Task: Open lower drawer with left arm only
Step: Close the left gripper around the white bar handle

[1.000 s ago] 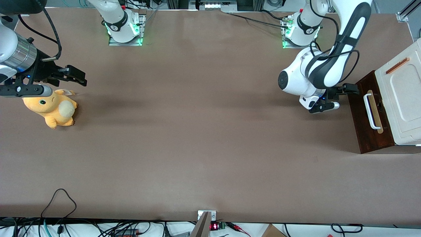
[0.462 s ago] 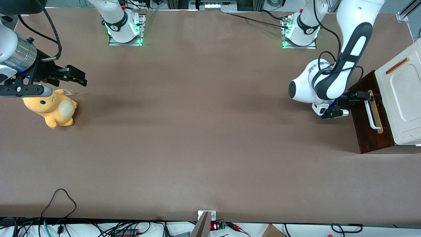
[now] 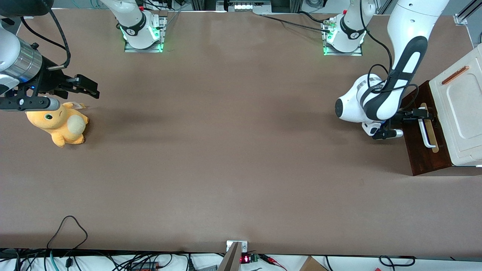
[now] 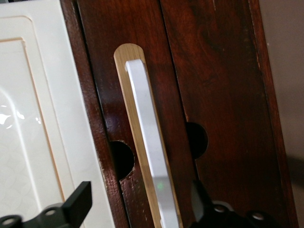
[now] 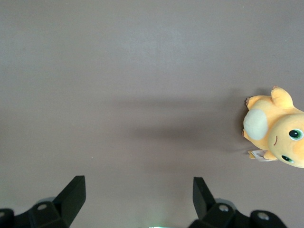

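Front view: brown surface (image 3: 226,150), wide and matte. At the working arm's end, a cabinet with a cream-white panel (image 3: 461,113) bearing a small copper-coloured bar (image 3: 455,75). Below that panel, the lower drawer (image 3: 421,131): dark brown, glossy wooden front, reddish grain, still closed, flush with the cabinet. On the front, a light tan strip (image 4: 137,142) with rounded end, carrying a white bar handle (image 3: 427,130); two round dark cut-outs (image 4: 122,159) flanking the strip in the left wrist view. In front of the drawer, the left arm (image 3: 380,101), large and white with dark grey oval inset. At its tip, the hand (image 4: 137,206), black, spread wide, one finger on each side of the handle, gripping nothing.
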